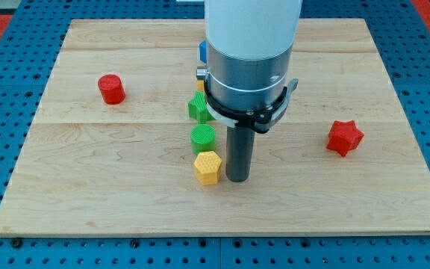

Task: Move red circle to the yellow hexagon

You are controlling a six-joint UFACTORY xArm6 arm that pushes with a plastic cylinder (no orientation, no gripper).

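The red circle (pixel 111 89) stands on the wooden board at the view's left, far from the other blocks. The yellow hexagon (pixel 208 167) lies near the board's middle, toward the view's bottom. My tip (pixel 238 178) rests on the board just to the right of the yellow hexagon, close to it; I cannot tell whether it touches. The red circle is well to the upper left of my tip.
A green circle (pixel 203 138) sits just above the yellow hexagon. A green block (pixel 198 107) lies above that, partly hidden by the arm. A blue block (pixel 201 51) peeks out behind the arm. A red star (pixel 345 137) lies at the right. The board's bottom edge (pixel 222 232) is near.
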